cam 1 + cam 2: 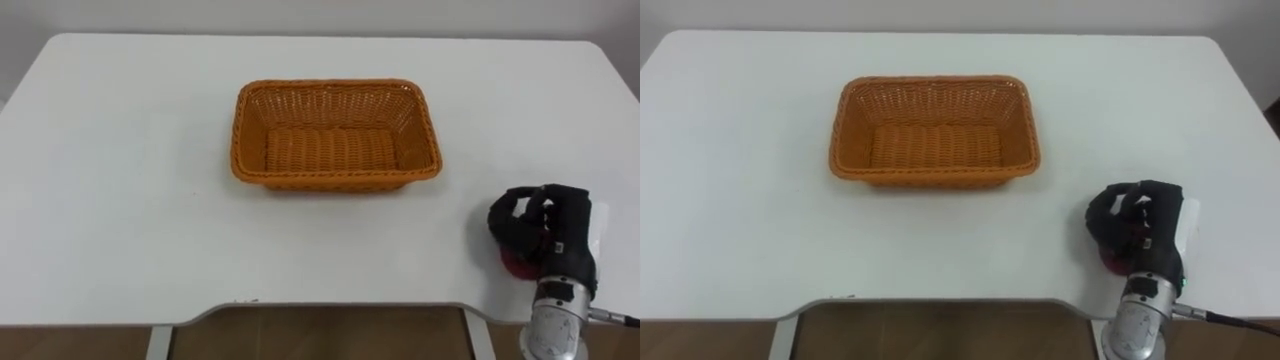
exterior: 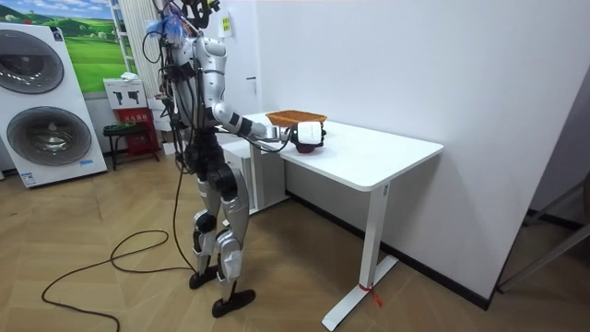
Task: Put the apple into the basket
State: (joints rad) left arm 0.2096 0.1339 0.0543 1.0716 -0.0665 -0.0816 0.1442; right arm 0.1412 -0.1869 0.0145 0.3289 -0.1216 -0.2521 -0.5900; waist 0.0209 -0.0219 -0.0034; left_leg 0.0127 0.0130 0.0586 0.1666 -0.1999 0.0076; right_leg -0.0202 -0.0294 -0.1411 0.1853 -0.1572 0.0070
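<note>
**Item record: apple, in hand, on white table**

Apple (image 1: 514,266) – red, only a sliver visible beneath the fingers; located near the table's front-right corner, at about 4 o'clock from the basket and well apart from it. It is low over the tabletop; contact with the surface cannot be told.

Right hand (image 1: 545,235) – dark fingers curled over the apple from above, gripping it; forearm enters from 5 o'clock.

Basket (image 1: 335,183) – orange wicker, rectangular, nothing inside; sits at the table's centre, slightly toward 12 o'clock.

Table (image 1: 120,200) – white, rounded corners.

Robot – stands upright at the table's edge in the room view, right arm stretched out over the top.
</note>
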